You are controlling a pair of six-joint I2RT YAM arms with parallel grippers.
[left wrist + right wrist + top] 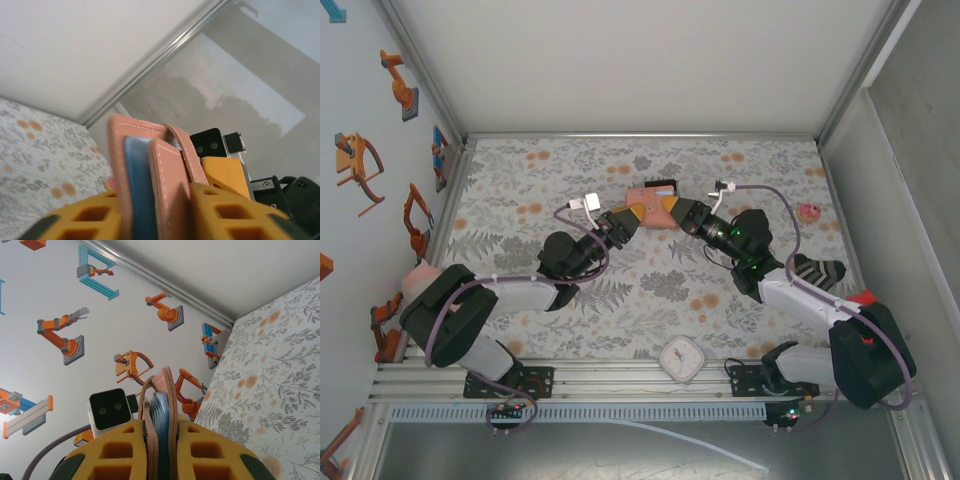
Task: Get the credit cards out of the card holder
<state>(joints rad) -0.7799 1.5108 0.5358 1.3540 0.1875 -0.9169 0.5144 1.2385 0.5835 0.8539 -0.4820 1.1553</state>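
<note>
– Left pincer (638, 214) and right pincer (672, 210) each clamp the wallet (653, 205) from opposite ends, we see.
– We agree; it's at the table's (620, 305) far middle, blue cards (140, 185) inside.

No lettering, number or brand can be read anywhere. The white square object (681, 358) at six o'clock on the counter (750, 170) may bear dial markings, too small to tell.
</note>
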